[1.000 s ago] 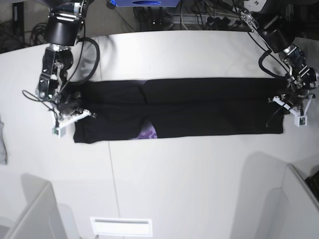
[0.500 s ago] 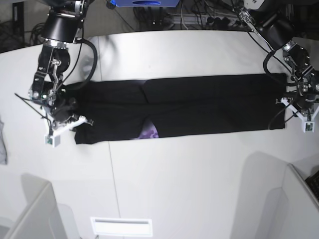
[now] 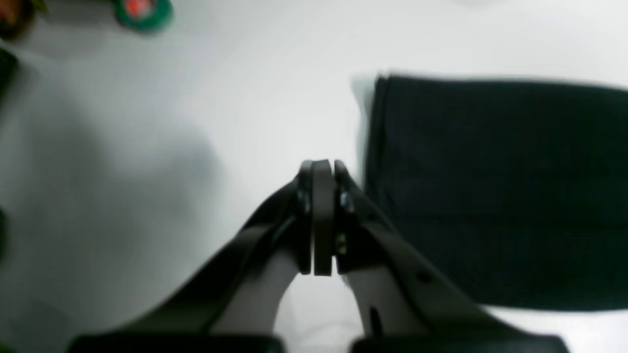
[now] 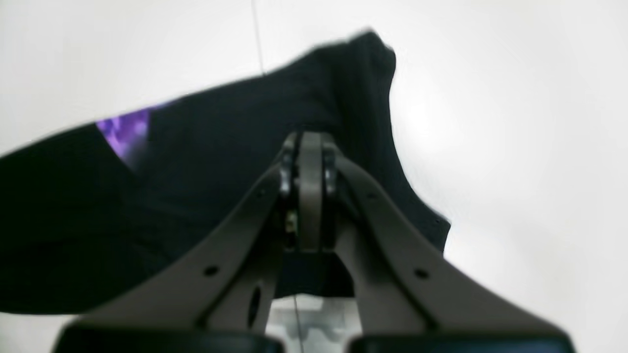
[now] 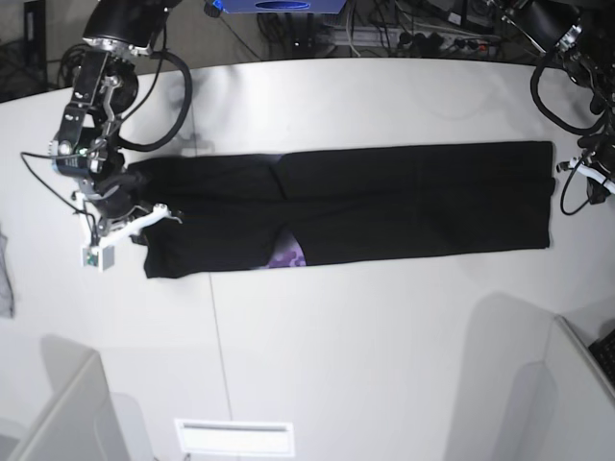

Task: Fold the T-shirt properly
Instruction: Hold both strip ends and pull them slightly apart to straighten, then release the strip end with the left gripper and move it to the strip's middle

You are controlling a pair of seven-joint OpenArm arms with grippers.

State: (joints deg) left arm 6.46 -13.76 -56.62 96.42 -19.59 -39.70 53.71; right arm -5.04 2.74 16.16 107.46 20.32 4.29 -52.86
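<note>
The left gripper (image 3: 321,166) is hanging over the bare table (image 3: 147,147), just beside the short end of the T-shirt (image 3: 500,186), and its jaws are pressed together with nothing between them. The right gripper (image 4: 309,142) is also pressed together; it is hovering over the other end of the T-shirt (image 4: 206,162), and I cannot tell if any cloth is pinched between the jaws, though none is showing there.

In the base view the T-shirt (image 5: 384,202) is lying flat across the middle of the table (image 5: 384,365) as one long black band, its two long sides seemingly folded in toward the middle. I think it is laid this way so the two arms, one at each end, can bring the ends together next. The left gripper (image 5: 603,182) is standing off the end on that view's right, the right gripper (image 5: 101,245) near the end on its left, where the corner is looking a little rumpled.

Counting: one T-shirt, two grippers, one small purple patch of print (image 5: 285,257) peeking out at the lower edge, and one grey cloth (image 5: 6,279) at the base view's left edge, well apart.
</note>
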